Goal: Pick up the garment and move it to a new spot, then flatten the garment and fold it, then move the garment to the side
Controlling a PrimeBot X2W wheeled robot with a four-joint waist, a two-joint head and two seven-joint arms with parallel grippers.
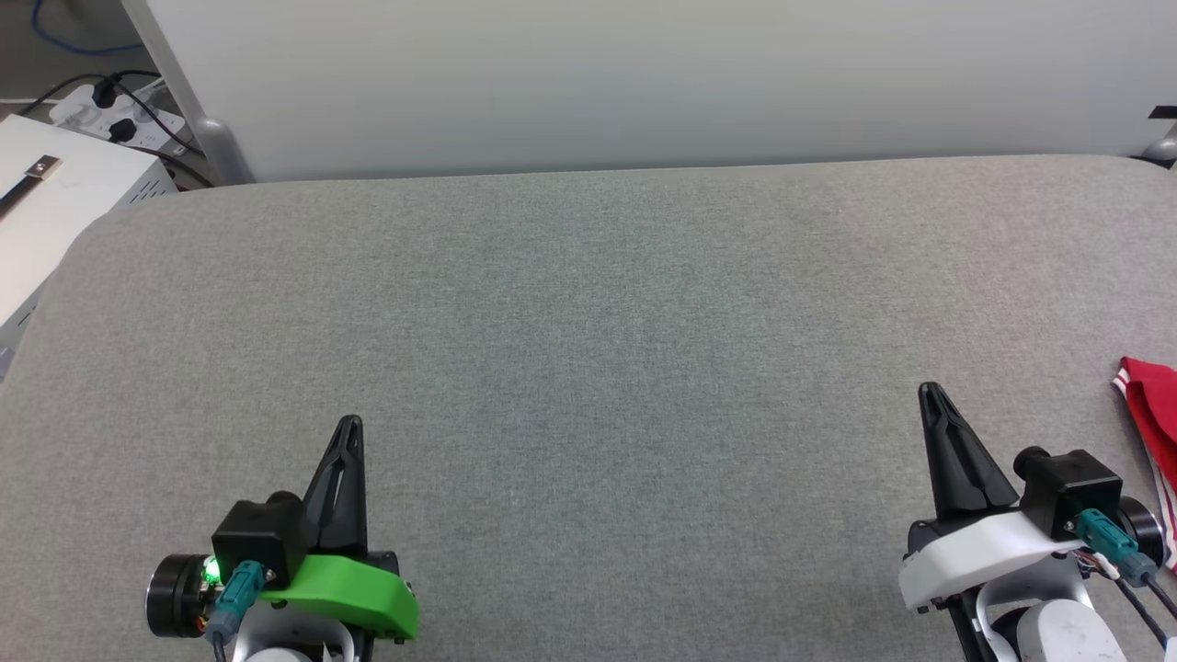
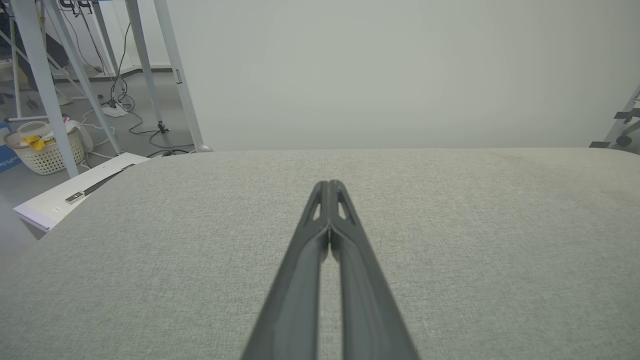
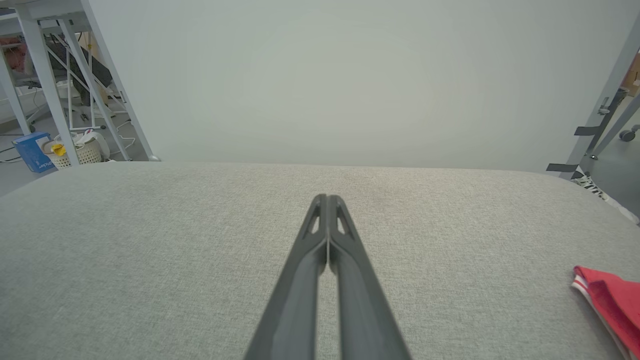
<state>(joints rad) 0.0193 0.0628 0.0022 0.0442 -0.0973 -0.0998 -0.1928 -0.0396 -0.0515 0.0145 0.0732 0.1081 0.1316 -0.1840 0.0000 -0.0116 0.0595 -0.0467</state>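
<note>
The garment (image 1: pixel 1154 414) is red with striped red-and-white trim, and just its edge shows at the far right of the grey table, cut off by the picture's border. In the right wrist view the garment (image 3: pixel 612 300) lies at the lower right. My right gripper (image 1: pixel 931 393) is shut and empty, a little left of the garment and apart from it; its fingers (image 3: pixel 327 200) meet at the tips. Over the near left of the table my left gripper (image 1: pixel 350 425) is shut too, with nothing in it; its closed tips (image 2: pixel 329 185) point at bare cloth.
The grey padded table (image 1: pixel 588 322) spreads wide between both grippers. A pale wall panel (image 1: pixel 644 83) stands behind its far edge. A white box (image 1: pixel 55 202) and a power strip with cables (image 1: pixel 119 115) sit off the left corner. A laundry basket (image 2: pixel 47 147) stands on the floor.
</note>
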